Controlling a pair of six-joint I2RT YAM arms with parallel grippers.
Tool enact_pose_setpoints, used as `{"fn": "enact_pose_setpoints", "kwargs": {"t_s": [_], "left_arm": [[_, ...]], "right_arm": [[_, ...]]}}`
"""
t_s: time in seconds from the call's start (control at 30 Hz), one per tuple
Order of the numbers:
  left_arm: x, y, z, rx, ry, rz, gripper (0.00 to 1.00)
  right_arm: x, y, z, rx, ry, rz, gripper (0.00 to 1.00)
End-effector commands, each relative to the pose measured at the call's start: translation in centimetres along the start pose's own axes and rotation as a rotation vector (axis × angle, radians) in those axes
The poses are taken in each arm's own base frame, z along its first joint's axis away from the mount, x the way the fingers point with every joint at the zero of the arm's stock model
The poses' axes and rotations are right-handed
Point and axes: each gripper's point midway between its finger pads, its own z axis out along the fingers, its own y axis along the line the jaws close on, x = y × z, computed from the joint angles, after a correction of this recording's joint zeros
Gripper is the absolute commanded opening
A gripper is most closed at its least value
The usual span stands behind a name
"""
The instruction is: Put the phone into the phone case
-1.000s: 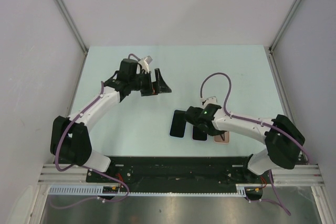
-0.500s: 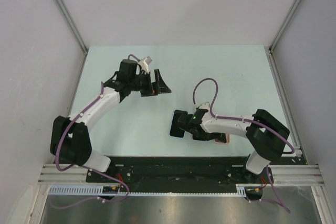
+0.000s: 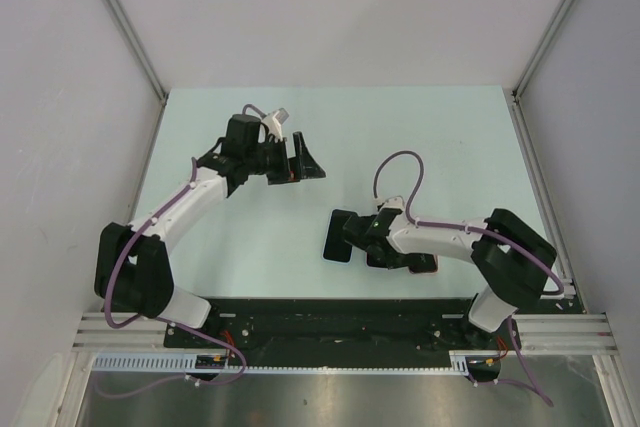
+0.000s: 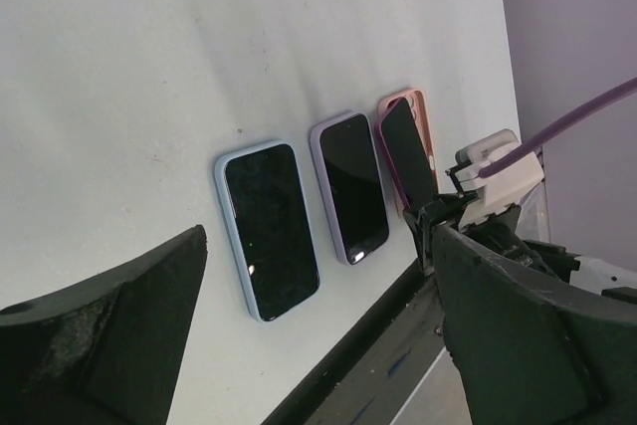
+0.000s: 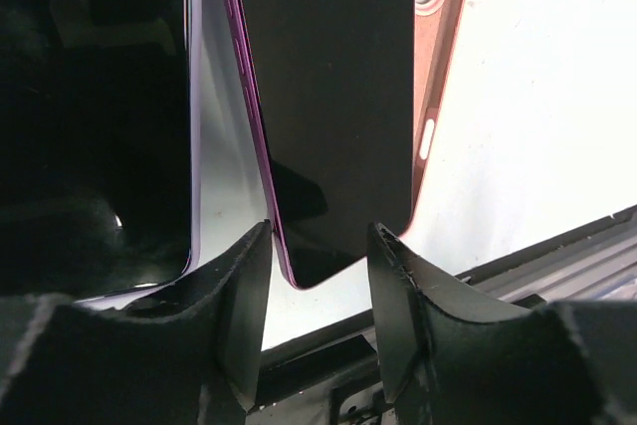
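My right gripper is letting go of the near end of a dark phone with a purple edge. The phone rests tilted on the pink phone case, which lies flat on the table. In the top view the right gripper is at the table's near edge, and the phone covers most of the pink case. The left wrist view shows the phone leaning over the case. My left gripper is open and empty, raised above the middle of the table.
A phone in a lilac case and a phone in a light blue case lie flat to the left of the pink case. The black rail runs along the table's near edge just in front of the phones.
My right gripper has moved down and started to let go of the phone, which now covers the pink case. The left arm has not moved.
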Motion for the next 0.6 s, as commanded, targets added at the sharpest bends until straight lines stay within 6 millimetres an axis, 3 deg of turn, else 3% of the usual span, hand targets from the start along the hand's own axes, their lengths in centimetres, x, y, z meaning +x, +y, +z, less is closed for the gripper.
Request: {"fn": "enact_pose_setpoints", "kwargs": {"t_s": [0.0,0.17,0.3,0.4,0.43,0.47,0.53,0.57], "left_arm": [[-0.8,-0.7,-0.7,0.016,-0.045,0.04,0.98],[-0.4,-1.2,-0.4,0.019,-0.035,0.06,0.91],[1.3,-3.3,0.7,0.039,0.001,0.12,0.82],[2.8,-4.9,2.0,0.061,0.046,0.145,0.68],[3.2,-5.3,2.3,0.063,0.056,0.149,0.58],[4.2,-6.0,3.1,0.07,0.082,0.166,0.52],[4.7,-7.1,3.9,0.074,0.093,0.189,0.36],[6.0,-7.7,4.7,0.087,0.13,0.205,0.3]], "right_arm": [[-1.0,0.0,-0.1,-0.057,-0.025,0.082,0.48],[-1.6,0.6,-1.3,-0.193,-0.017,0.136,0.52],[-3.1,0.0,-1.9,-0.343,-0.019,0.235,0.55],[-4.9,-2.2,-2.0,-0.411,-0.036,0.327,0.55],[-4.8,-2.4,-1.9,-0.451,-0.015,0.343,0.54],[-5.6,-4.2,-1.3,-0.449,-0.022,0.418,0.53],[-6.0,-5.6,-0.9,-0.461,-0.022,0.454,0.45],[-6.3,-6.8,-0.6,-0.454,-0.027,0.508,0.43]]}}
